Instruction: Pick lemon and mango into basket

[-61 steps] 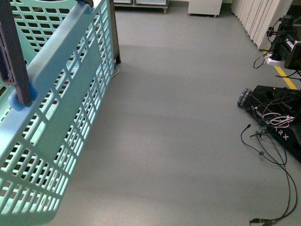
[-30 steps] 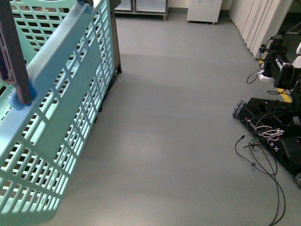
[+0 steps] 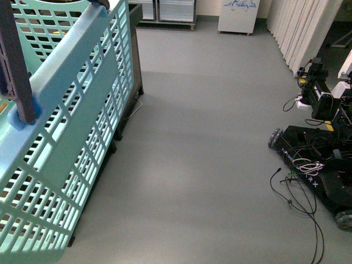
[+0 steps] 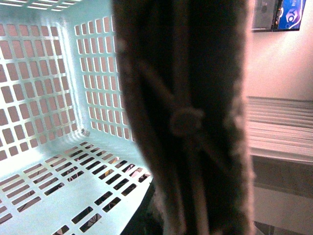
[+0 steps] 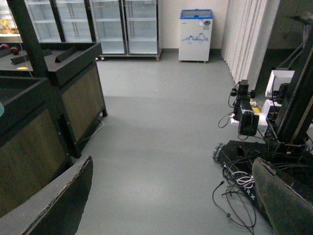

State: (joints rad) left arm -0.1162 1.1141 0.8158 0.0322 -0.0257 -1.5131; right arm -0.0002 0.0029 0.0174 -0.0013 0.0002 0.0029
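Note:
The pale mint-blue basket (image 3: 71, 110) hangs tilted at the left of the front view, its slotted side facing me. Its brown handle (image 3: 14, 66) rises along the left edge. In the left wrist view the same handle (image 4: 186, 122) fills the middle of the picture, very close and blurred, with the basket's slotted floor (image 4: 54, 186) behind it holding nothing that I can see. My left gripper (image 4: 181, 215) is shut on this handle, its fingers mostly hidden. My right gripper (image 5: 171, 205) is open above bare floor, with nothing between its fingers. The lemon and the mango are out of view.
Dark wood-panelled display stands (image 5: 78, 88) line the left side, with glass-door fridges (image 5: 98, 24) and a white chest freezer (image 5: 194, 34) at the far wall. A black wheeled robot base (image 3: 319, 170) with loose cables (image 3: 300, 203) sits on the grey floor (image 3: 192, 154) at the right.
The basket keeps its place in the front view while the background shifts: the dark stand now shows beside and under the basket, and the black base and cables have moved left.

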